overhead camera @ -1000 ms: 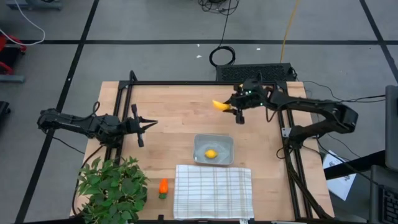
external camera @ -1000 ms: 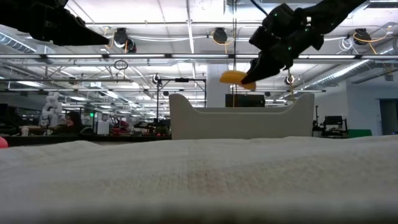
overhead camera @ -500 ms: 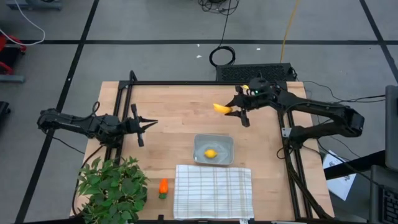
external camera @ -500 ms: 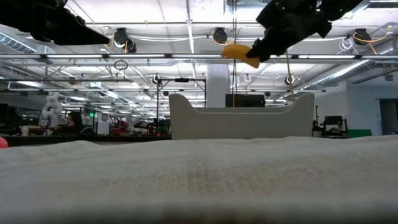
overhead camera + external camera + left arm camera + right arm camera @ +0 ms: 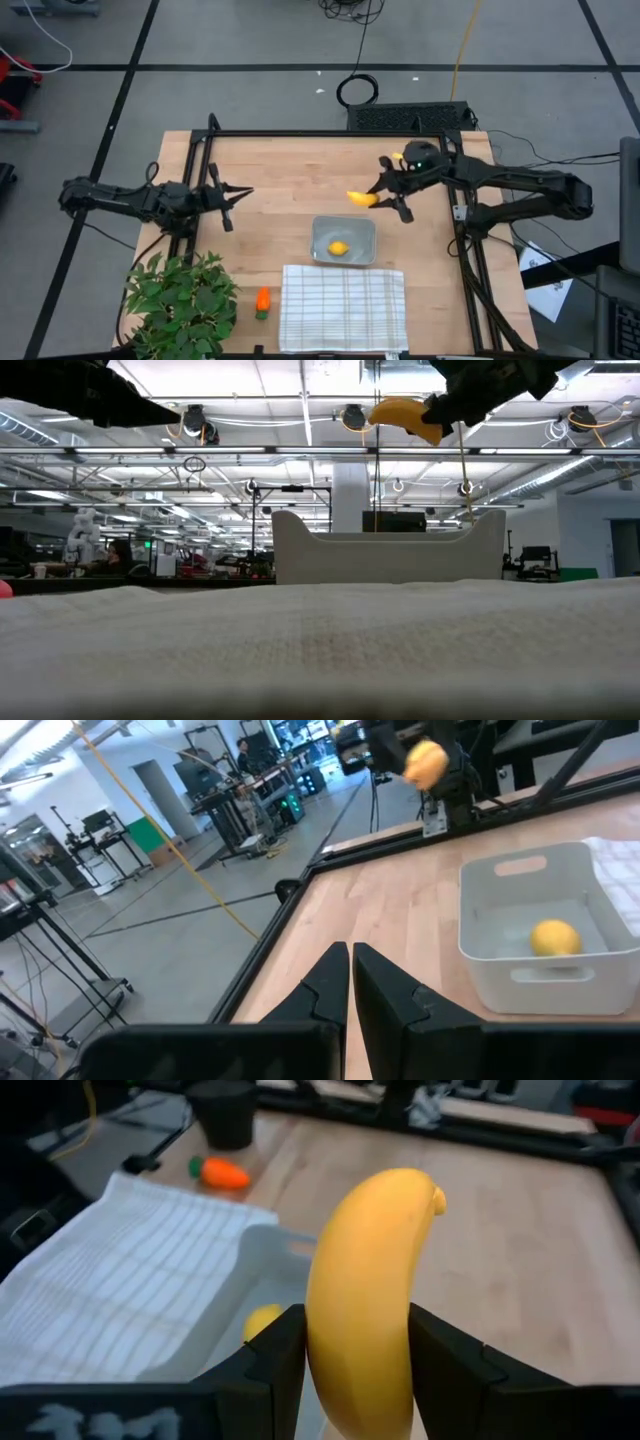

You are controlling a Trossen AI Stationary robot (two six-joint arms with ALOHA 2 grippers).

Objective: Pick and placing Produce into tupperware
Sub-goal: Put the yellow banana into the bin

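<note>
We are seeing the right end effector (image 5: 384, 196) gripping the banana (image 5: 360, 198) between its fingers, raised off the surface (image 5: 280, 170). The tupperware (image 5: 343, 240) is sitting just below it toward the cloth (image 5: 342, 307), holding the lemon (image 5: 339, 247). The carrot (image 5: 262, 300) is lying well apart, beside the plant (image 5: 180, 305). The left end effector (image 5: 240, 193) is waiting closed, far across.

High view straight down, low view level, both sharing tupperware (image 5: 343, 240)
</note>
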